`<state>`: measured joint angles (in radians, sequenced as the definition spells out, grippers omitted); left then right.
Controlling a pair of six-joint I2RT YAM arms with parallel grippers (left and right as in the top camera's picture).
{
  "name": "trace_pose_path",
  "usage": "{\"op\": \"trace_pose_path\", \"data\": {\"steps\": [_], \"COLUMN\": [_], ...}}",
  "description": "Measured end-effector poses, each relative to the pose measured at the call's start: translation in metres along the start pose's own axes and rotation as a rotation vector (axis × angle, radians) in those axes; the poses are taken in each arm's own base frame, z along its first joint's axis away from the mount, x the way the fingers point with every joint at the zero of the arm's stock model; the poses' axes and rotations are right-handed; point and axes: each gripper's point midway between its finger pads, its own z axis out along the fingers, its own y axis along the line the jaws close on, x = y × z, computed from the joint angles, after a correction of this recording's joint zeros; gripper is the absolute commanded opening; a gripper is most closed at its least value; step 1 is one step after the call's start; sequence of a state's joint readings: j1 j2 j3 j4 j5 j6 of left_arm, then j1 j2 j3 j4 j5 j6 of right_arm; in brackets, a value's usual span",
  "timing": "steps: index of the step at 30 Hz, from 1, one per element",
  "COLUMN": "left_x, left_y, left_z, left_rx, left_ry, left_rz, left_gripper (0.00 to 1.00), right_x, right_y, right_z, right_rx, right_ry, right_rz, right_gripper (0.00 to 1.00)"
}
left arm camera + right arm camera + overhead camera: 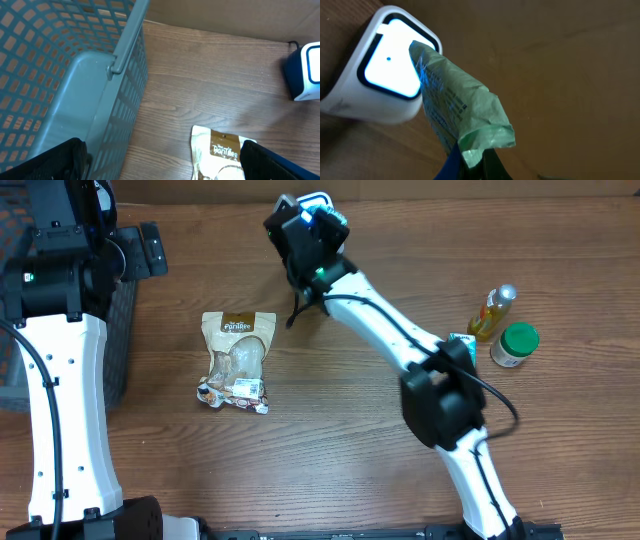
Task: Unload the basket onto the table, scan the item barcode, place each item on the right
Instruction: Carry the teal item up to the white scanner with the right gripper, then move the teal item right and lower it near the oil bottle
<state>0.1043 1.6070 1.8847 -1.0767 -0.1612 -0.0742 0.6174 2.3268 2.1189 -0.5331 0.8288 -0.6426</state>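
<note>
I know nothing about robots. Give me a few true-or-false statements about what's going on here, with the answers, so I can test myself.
1. The right gripper holds a green packet up to the lit scanner. True.
2. The left gripper grips the snack pouch. False: it is open and empty; the pouch lies on the table.
3. A grey mesh basket stands on the left arm's side. True.
4. The green-lidded jar sits in the basket. False: it stands on the table beside a bottle.
</note>
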Motion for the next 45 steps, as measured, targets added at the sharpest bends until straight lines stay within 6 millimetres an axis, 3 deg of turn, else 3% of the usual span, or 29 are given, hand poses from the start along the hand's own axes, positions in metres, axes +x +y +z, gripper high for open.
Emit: {"op": "trace_pose_path", "data": {"steps": [4, 8, 10, 15, 21, 27, 31, 33, 35, 40, 45], "left_x": [0.000, 0.000, 0.000, 0.000, 0.000, 0.000, 0.000, 0.000, 0.000, 0.000, 0.000], "left_y": [0.000, 0.000, 0.000, 0.000, 0.000, 0.000, 0.000, 0.000, 0.000, 0.000, 0.000], "left_z": [0.000, 0.000, 0.000, 0.000, 0.000, 0.000, 0.000, 0.000, 0.000, 0.000, 0.000], "left_rx": [0.000, 0.000, 0.000, 0.000, 0.000, 0.000, 0.000, 0.000, 0.000, 0.000, 0.000], "left_ry": [0.000, 0.000, 0.000, 0.000, 0.001, 0.000, 0.000, 0.000, 0.000, 0.001, 0.000], "left_rz": [0.000, 0.000, 0.000, 0.000, 0.001, 0.000, 0.000, 0.000, 0.000, 0.000, 0.000], "left_gripper": [1.00, 1.00, 1.00, 1.00, 1.00, 1.00, 1.00, 0.99, 1.00, 1.00, 0.99], "right_x": [0.025, 0.079, 0.111, 0.187, 0.233, 0.256, 0.266, 0.271, 0.275, 0.283, 0.290], "right_y": [-0.051, -0.081, -0.082, -0.061, -0.048, -0.019, 0.005, 0.012, 0.016, 0.020, 0.022], "right_z": [-0.040, -0.057, -0.055, -0.047, -0.025, -0.009, -0.012, -0.016, -0.021, -0.033, -0.044], "right_rx": [-0.076, -0.187, -0.259, -0.435, -0.480, -0.507, -0.540, -0.543, -0.540, -0.546, -0.551], "right_ry": [0.057, 0.195, 0.302, 0.607, 0.758, 0.813, 0.869, 0.904, 0.939, 1.007, 1.058], "right_rz": [0.168, 0.357, 0.451, 0.670, 0.875, 0.935, 0.949, 0.965, 0.981, 0.977, 0.956], "right_gripper": [0.04, 0.04, 0.04, 0.04, 0.04, 0.04, 0.05, 0.11, 0.33, 0.58, 0.54]}}
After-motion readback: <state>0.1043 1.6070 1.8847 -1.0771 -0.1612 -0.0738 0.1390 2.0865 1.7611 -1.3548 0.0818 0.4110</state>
